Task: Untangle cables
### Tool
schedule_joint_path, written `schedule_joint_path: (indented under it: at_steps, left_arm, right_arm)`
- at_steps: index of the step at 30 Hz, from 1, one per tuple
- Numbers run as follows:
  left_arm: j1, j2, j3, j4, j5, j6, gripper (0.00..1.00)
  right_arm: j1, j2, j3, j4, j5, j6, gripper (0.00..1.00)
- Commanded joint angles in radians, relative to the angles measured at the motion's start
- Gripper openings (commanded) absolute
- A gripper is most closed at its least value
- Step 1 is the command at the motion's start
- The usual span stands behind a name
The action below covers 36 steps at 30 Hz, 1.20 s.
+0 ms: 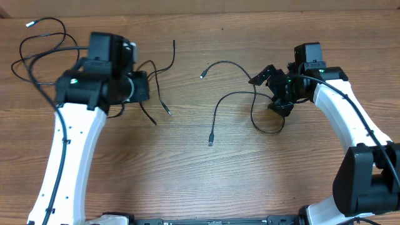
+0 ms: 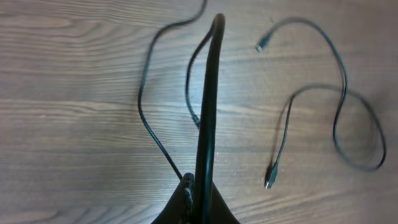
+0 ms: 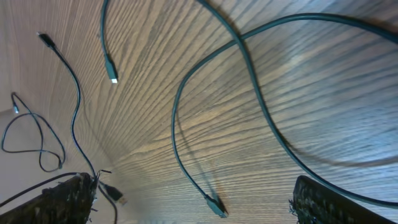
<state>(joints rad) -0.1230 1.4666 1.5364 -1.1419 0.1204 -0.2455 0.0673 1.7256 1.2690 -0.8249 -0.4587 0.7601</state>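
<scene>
Several thin black cables lie on the wooden table. My left gripper (image 1: 147, 86) is shut on one cable (image 2: 208, 106), which runs straight out from the closed jaws (image 2: 198, 186); this cable's far end (image 1: 173, 47) points to the front. A second cable (image 1: 234, 95) curves across the middle and loops (image 1: 269, 128) under my right gripper (image 1: 273, 94). That gripper is open, and between its fingers (image 3: 56, 199) there is only the table with a cable plug (image 3: 216, 206) on it. A third cable (image 1: 39, 53) lies coiled at the far left, its tip pale.
Loose plug ends (image 1: 169, 112) lie at the centre (image 1: 210, 141), near the left gripper and further back (image 1: 202, 75). The left arm's white link (image 1: 72, 156) and the right arm's white link (image 1: 344, 119) reach in from the front edge.
</scene>
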Motion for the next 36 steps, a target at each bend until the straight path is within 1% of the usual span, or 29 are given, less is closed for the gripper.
schedule_joint_path:
  at_steps: [1, 5, 6, 8, 10, 13, 15, 17, 20, 22, 23, 24, 25, 27, 31, 33, 36]
  left_arm:
    - [0.053, -0.017, 0.023, 0.0, 0.016, -0.092, 0.04]
    - [0.059, 0.012, 0.023, 0.021, 0.026, -0.097, 0.04]
    - [0.059, 0.018, 0.023, 0.045, 0.014, -0.068, 0.04]
    - [0.06, 0.018, 0.024, 0.084, -0.062, -0.065, 0.04]
    - [0.061, 0.016, 0.029, 0.121, -0.095, -0.066, 0.04]
    - [0.064, 0.016, 0.032, 0.137, -0.064, -0.068, 0.04]
    - [0.064, 0.016, 0.032, 0.132, -0.082, -0.051, 0.04]
    - [0.064, 0.016, 0.034, 0.138, -0.151, -0.023, 0.04]
    - [0.065, 0.016, 0.052, 0.143, -0.266, -0.023, 0.04]
    - [0.067, 0.016, 0.081, 0.151, -0.388, -0.024, 0.04]
    - [0.072, 0.016, 0.106, 0.161, -0.469, -0.024, 0.04]
    - [0.077, 0.016, 0.125, 0.166, -0.51, -0.027, 0.04]
    - [0.093, 0.016, 0.185, 0.161, -0.544, -0.029, 0.04]
    - [0.112, 0.016, 0.261, 0.137, -0.541, -0.028, 0.04]
    - [0.174, 0.016, 0.507, 0.062, -0.543, 0.001, 0.04]
    - [0.23, 0.016, 0.639, 0.048, -0.543, 0.037, 0.04]
    - [0.315, 0.016, 0.747, 0.046, -0.548, 0.044, 0.04]
  right_arm:
    - [0.016, -0.001, 0.002, 0.009, 0.013, 0.003, 1.0]
    - [0.028, -0.001, 0.002, 0.007, 0.013, 0.002, 1.0]
    - [0.03, -0.001, 0.002, 0.0, 0.013, 0.002, 1.0]
    - [0.03, -0.001, 0.002, -0.016, 0.014, -0.003, 1.0]
    - [0.03, -0.001, 0.002, -0.03, 0.025, -0.003, 1.0]
    - [0.03, -0.001, 0.002, -0.054, 0.066, -0.003, 1.0]
    - [0.03, -0.001, 0.002, -0.066, 0.082, -0.003, 1.0]
    - [0.03, -0.001, 0.002, -0.075, 0.089, -0.003, 1.0]
    - [0.03, -0.001, 0.002, -0.082, 0.101, -0.003, 1.0]
    - [0.03, -0.001, 0.002, -0.09, 0.103, -0.003, 1.0]
    - [0.03, -0.001, 0.002, -0.094, 0.103, -0.003, 1.0]
    - [0.03, -0.001, 0.001, -0.098, 0.103, -0.003, 1.0]
    - [0.03, -0.001, 0.001, -0.101, 0.103, -0.003, 1.0]
    - [0.03, -0.001, 0.001, -0.101, 0.103, -0.003, 1.0]
    - [0.03, -0.001, 0.001, -0.101, 0.103, -0.003, 1.0]
    - [0.03, -0.001, 0.002, -0.101, 0.103, -0.003, 1.0]
    - [0.03, -0.001, 0.001, -0.102, 0.103, -0.003, 1.0]
